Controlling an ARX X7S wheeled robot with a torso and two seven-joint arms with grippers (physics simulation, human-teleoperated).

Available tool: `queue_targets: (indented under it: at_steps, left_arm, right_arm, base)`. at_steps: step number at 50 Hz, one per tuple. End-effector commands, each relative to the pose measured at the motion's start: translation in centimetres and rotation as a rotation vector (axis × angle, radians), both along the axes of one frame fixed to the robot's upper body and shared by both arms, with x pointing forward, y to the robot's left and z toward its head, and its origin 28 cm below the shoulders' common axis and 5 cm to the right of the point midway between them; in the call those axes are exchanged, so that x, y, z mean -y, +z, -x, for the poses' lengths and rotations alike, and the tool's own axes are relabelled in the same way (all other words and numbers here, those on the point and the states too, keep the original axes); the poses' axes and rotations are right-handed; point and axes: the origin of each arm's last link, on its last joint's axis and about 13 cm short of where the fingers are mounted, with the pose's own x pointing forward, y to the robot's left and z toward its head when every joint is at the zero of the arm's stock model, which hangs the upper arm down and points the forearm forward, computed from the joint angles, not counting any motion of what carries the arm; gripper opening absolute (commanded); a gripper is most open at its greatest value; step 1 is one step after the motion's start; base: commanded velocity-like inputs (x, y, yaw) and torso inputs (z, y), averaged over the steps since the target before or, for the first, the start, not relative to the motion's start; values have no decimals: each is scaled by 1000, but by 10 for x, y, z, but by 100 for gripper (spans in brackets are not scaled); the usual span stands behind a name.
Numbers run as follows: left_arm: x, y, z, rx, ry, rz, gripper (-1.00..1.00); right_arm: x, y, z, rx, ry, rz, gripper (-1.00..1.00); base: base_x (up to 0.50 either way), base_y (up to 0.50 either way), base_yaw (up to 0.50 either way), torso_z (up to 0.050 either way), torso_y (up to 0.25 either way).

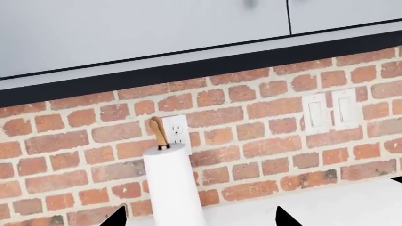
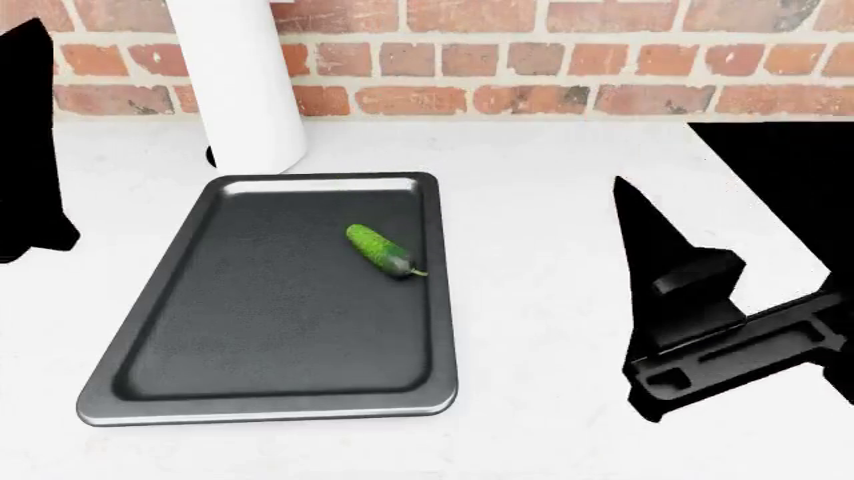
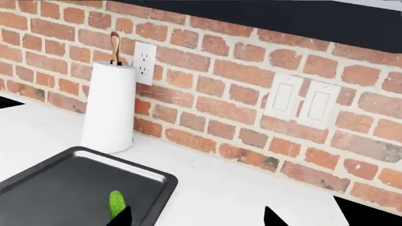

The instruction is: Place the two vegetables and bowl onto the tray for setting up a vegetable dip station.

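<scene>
Head view: tray (image 2: 200, 330) flat on white tabletop (image 2: 561, 200), long axis running 12 to 6, left of centre. Cucumber (image 2: 378, 248) lies inside tray, toward its 2 o'clock area, near the right rim but not touching it, stem tip pointing about 4 o'clock. Carrot and bowl not visible in any view.

Paper towel roll (image 2: 238, 80) stands upright just past tray's 12 o'clock edge, against brick wall (image 2: 534, 60).

Right gripper (image 2: 694, 300) sits over bare tabletop at tray's 3 o'clock, well apart from it. Right wrist view shows both fingertips (image 3: 120, 219) spread with nothing between them: jaws released, empty. Same view shows tray corner, cucumber end (image 3: 116, 202), roll, outlet (image 3: 144, 63), switches (image 3: 301, 101).

Left arm (image 2: 34, 150) is a black shape at tray's 9–10 o'clock, gripper itself not seen there. Left wrist view looks at wall, cabinets (image 1: 144, 28) and roll; fingertips (image 1: 116, 217) apart, nothing held: jaws released.
</scene>
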Motion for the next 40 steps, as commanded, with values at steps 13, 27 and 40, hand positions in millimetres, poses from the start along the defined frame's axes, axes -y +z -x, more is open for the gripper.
queue_targets:
  at_steps: [13, 27, 40]
  left_arm:
    - [10, -53, 12, 166, -71, 77, 100]
    - [10, -41, 29, 227, -70, 45, 100]
    - [8, -43, 27, 227, -58, 62, 100]
  right_arm:
    - [3, -42, 10, 207, 29, -124, 100]
    - [6, -36, 14, 250, 25, -109, 100]
    - [7, -37, 15, 269, 42, -129, 100]
  base:
    - [0, 0, 0, 0, 0]
    - [-170, 0, 0, 0, 0]
    - [-269, 0, 0, 0, 0]
